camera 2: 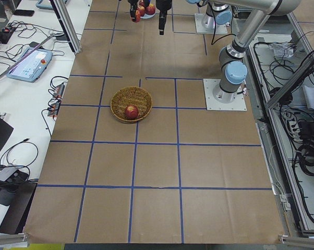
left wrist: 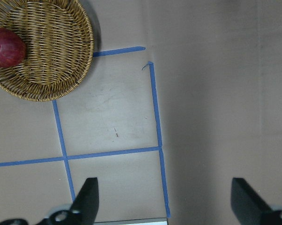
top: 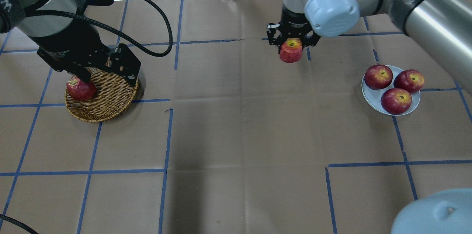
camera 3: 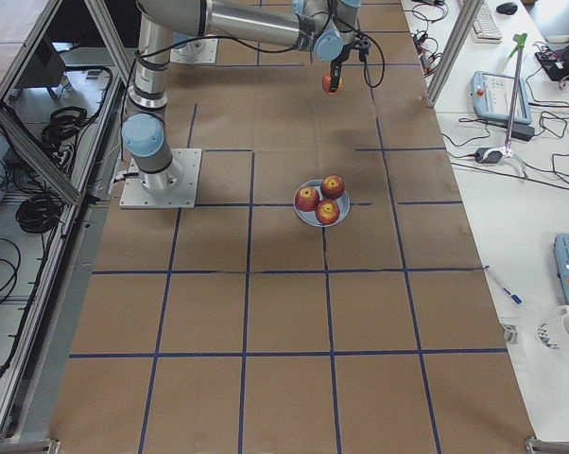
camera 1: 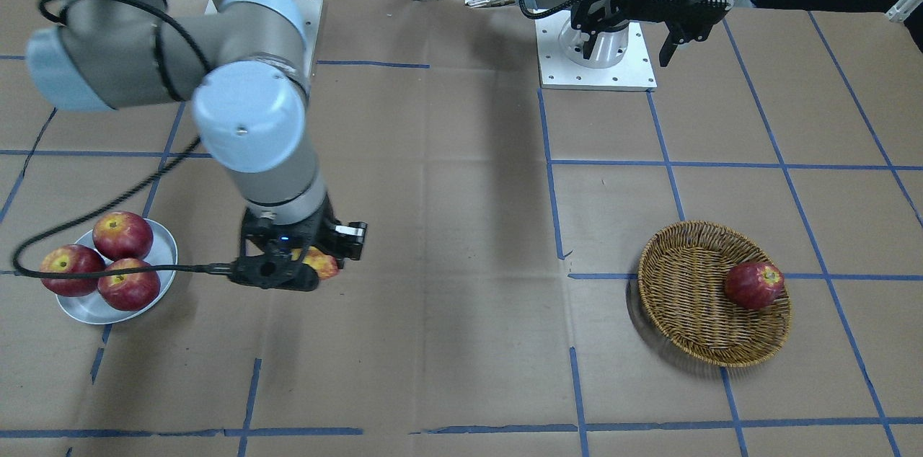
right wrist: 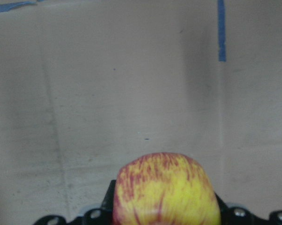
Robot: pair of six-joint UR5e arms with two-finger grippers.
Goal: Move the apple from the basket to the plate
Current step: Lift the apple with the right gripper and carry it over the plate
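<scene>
My right gripper [top: 291, 44] is shut on the apple [top: 291, 50], yellow with red streaks, and holds it in the air above bare table between the basket and the plate. The apple also shows in the front view [camera 1: 322, 263] and fills the bottom of the right wrist view [right wrist: 166, 192]. The wicker basket [top: 105, 110] sits on the left with one dark red apple [top: 80, 89] in it. The shiny plate [top: 371, 95] on the right holds three dark red apples. My left gripper [camera 1: 634, 46] is open and empty, raised high near the basket; its fingers [left wrist: 87, 201] frame bare table.
Brown paper with blue tape lines covers the table [top: 236, 134]. Both arm bases [camera 1: 598, 46] stand at the robot's edge. The basket [left wrist: 52, 61] lies at the upper left of the left wrist view.
</scene>
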